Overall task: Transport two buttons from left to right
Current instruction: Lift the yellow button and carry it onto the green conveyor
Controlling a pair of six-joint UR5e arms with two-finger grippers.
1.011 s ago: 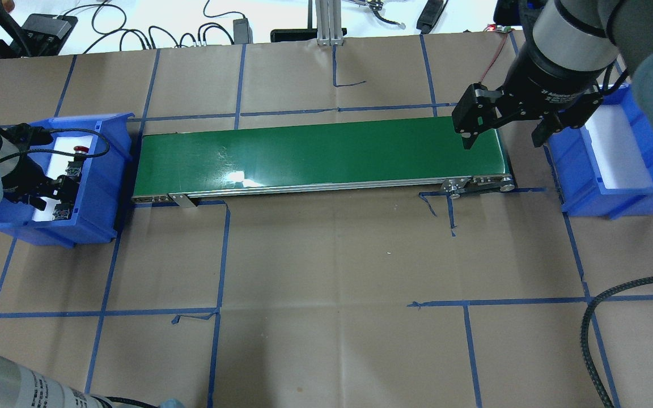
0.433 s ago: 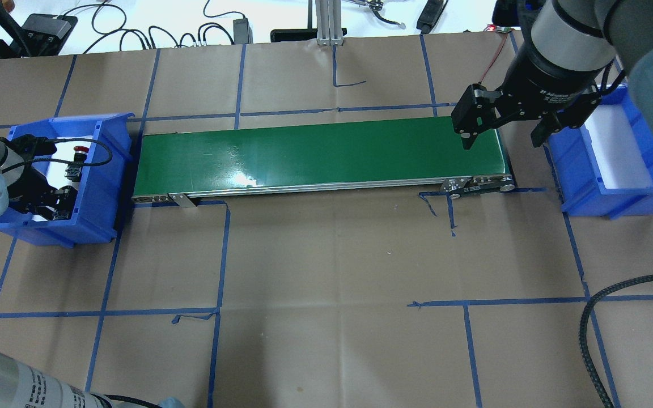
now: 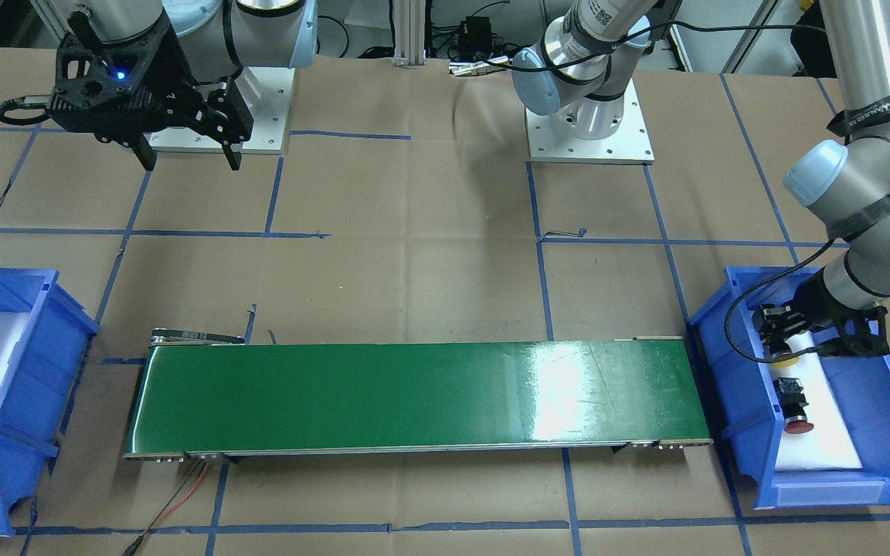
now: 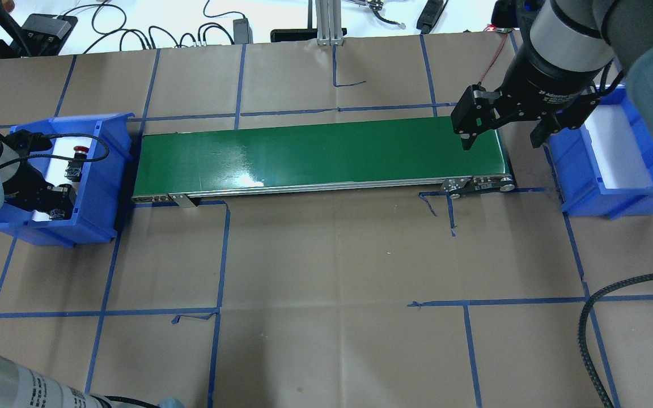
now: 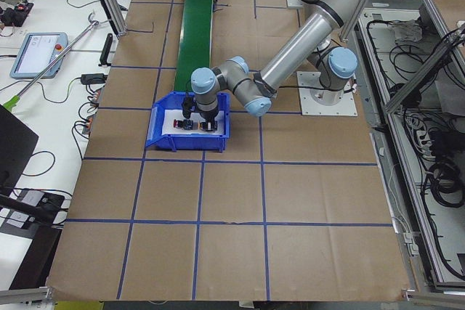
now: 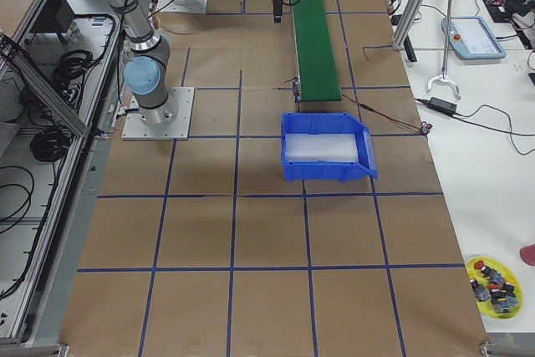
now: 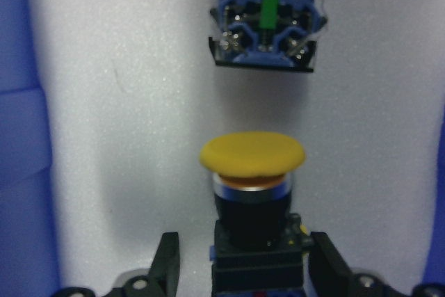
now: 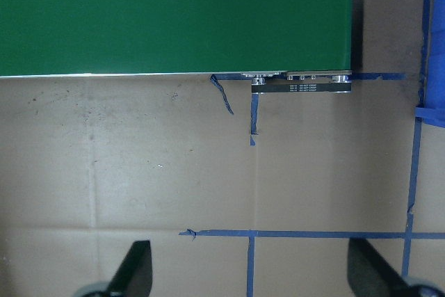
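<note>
The yellow button lies on the white pad in the left blue bin, its black body between my left gripper's fingers. My left gripper is closed on the yellow button, low inside the bin. The yellow cap also shows in the front view. The red button lies just beyond it; its rear block faces the wrist camera. My right gripper is open and empty, above the table beside the belt's right end.
A green conveyor belt runs between the left bin and the right blue bin, which has a white pad and nothing on it. A black cable loops at the table's right front. Blue tape lines cross the brown paper.
My left gripper has shifted a little toward the near end of the left bin. The red button has stayed put. The right gripper has barely moved.
</note>
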